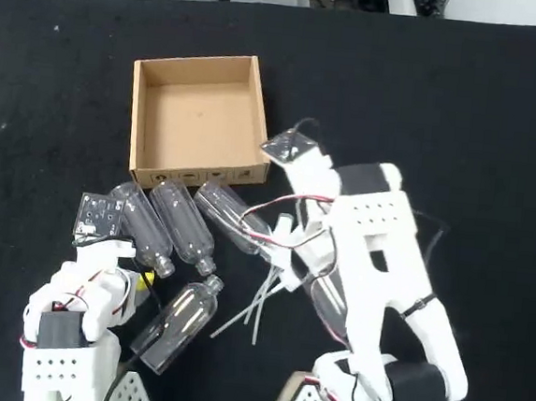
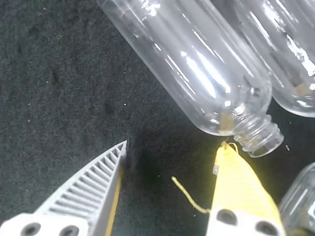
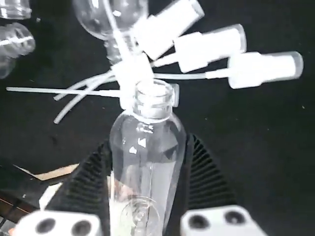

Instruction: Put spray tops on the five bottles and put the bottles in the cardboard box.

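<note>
Hiding mostly beneath the arm, bottle (image 1: 327,299) in right gripper (image 3: 150,142)

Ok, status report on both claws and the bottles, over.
Left claw open, by neck of lying bottle. Right claw shut on held bottle, mouth bare, facing loose spray tops. Cardboard box holds no bottles, nothing blocking it.

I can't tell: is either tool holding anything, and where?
The right tool grips a clear plastic bottle around its body; the left tool holds nothing.
</note>
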Motion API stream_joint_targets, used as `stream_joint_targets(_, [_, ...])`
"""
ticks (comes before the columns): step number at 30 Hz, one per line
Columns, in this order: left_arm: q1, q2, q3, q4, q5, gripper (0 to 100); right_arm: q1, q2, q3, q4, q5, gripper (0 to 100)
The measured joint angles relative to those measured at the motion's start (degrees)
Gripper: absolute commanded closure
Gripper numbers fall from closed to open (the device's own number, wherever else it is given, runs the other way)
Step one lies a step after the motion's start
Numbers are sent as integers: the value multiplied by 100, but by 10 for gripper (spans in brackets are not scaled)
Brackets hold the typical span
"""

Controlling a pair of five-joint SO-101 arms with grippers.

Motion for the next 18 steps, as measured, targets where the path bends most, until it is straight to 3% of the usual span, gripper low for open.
stream_joint_targets(18, [0, 0, 0, 0, 0, 733, 1785, 0, -9, 0, 1415, 987])
